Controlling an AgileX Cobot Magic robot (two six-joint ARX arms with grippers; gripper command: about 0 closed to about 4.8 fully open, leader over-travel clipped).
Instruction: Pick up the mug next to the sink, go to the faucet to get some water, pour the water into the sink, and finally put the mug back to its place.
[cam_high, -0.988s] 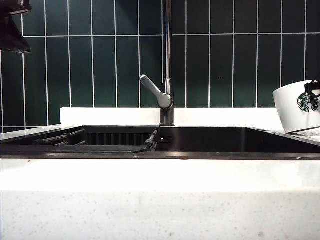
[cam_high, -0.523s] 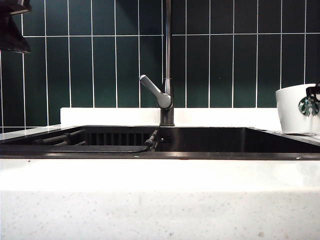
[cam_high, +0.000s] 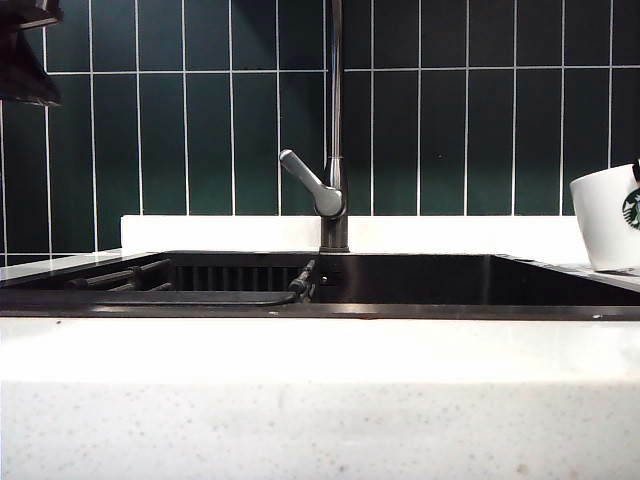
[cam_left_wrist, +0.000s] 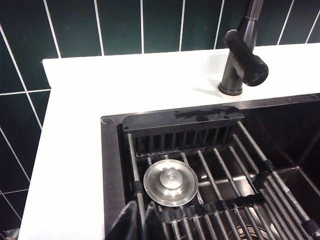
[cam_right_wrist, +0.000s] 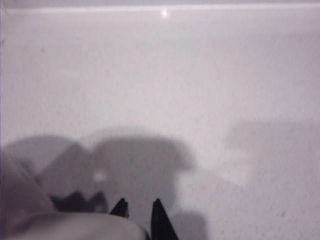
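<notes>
From the exterior view I have the mug (cam_high: 610, 218) tilted at the far right edge, on the white worktop (cam_high: 320, 350) just beside the right end of the sink (cam_high: 420, 280). Its logo faces me, half cut off by the frame. A dark sliver shows against the mug's rim at the very edge; I take it for part of the right tool, but I cannot be sure. The faucet (cam_high: 335, 120) rises from the middle of the back rim, well apart from the mug. I judge the mug is still being put back, so what remains turns on setting it upright before getting the right tool clear without tipping it; its long axis leans and its base is not flat on the worktop.

In the left wrist view my left tool (cam_left_wrist: 141, 225) hangs over the sink's left compartment, above the wire rack (cam_left_wrist: 220, 185) and the round steel drain plug (cam_left_wrist: 171, 181). Its fingers sit close together with nothing between them. The mug is not in this view, so this arm is clearly the farther one.

In the right wrist view, blurred, the right tool (cam_right_wrist: 140, 212) shows two dark fingertips (cam_right_wrist: 159, 220) a narrow gap apart over bare pale worktop. A pale curved mass reaching between them is probably the mug's rim. The mug's edge sits between the fingers, so I read it as still held.
</notes>
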